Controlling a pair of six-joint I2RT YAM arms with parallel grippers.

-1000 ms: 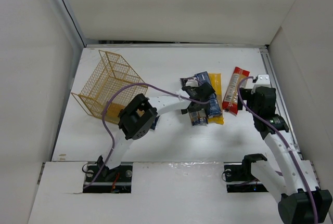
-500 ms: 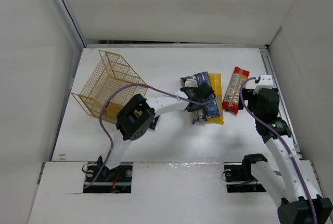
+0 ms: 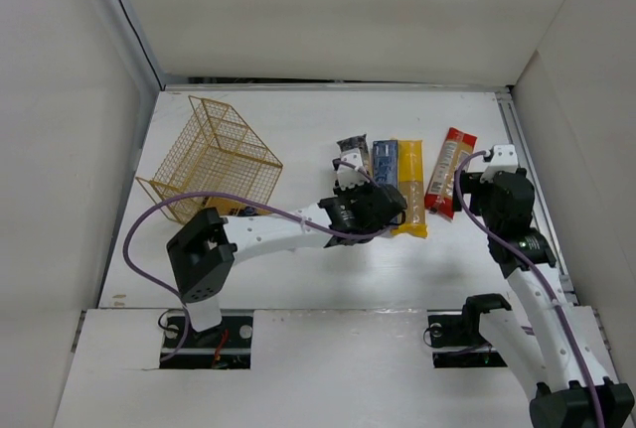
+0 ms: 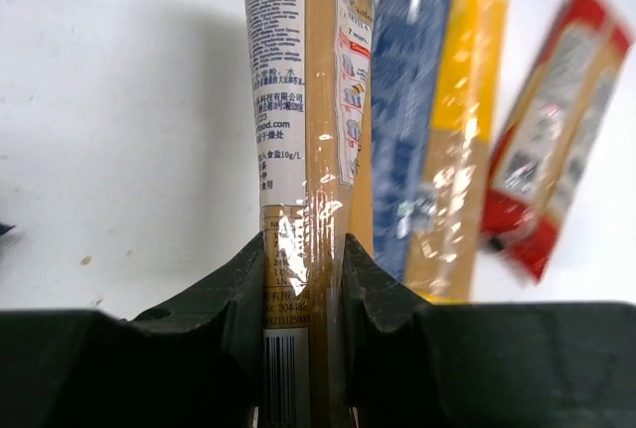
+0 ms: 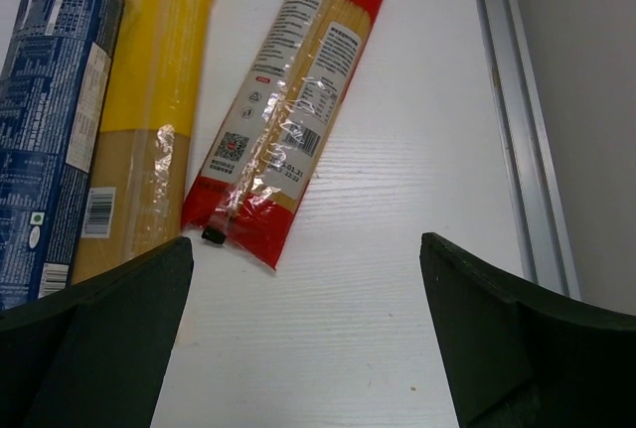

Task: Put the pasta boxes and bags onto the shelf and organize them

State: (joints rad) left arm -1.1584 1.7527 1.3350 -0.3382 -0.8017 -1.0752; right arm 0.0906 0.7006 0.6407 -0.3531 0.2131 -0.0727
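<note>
Left claw [image 4: 303, 264] now pinches the near end of a labelled pack [image 4: 298, 100], one finger on each long side beside the barcode. A second ago it stood spread over the packs. Right claw [image 5: 306, 244] is spread wide with nothing between its fingers, as it was before, at right of centre in the overhead frame.

White and largest, the bench [image 3: 318, 115] carries everything. At upper left of the overhead frame the shelf [image 3: 214, 155] sits askew, unmoved and well apart from the packs. The elbow of the left arm has swung from mid-frame toward lower left, so the arm now reaches low across the bench to the packs at centre.

Four packs lie side by side there, running up the frame. The labelled pack is at left, then the blue box [image 3: 386, 163], then the yellow bag [image 3: 410, 185] just beside it. The red bag [image 3: 449, 172] lies a little apart at right, slightly tilted. A pack end that stuck out below the claw a second ago no longer shows there. Yellow bag and red bag have not shifted. Whether the held pack is off the bench cannot be told.
</note>
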